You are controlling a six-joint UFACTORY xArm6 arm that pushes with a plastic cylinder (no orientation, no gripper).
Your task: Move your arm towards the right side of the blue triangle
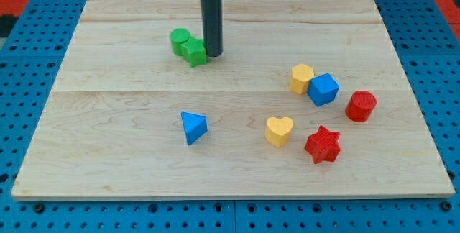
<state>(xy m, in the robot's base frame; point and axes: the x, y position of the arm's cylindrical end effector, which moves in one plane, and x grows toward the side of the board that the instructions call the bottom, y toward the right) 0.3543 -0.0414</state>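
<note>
The blue triangle (192, 127) lies on the wooden board (108, 154), left of the view's centre and toward the bottom. My tip (213, 52) is well above it in the view, slightly to its right, and touches the right side of a green star-like block (194, 51). A green cylinder (180, 40) sits against that green block's upper left.
To the view's right lie a yellow block (302, 78), a blue cube (323, 89), a red cylinder (361, 106), a yellow heart (279, 131) and a red star (322, 144). A blue pegboard surface (29, 67) surrounds the board.
</note>
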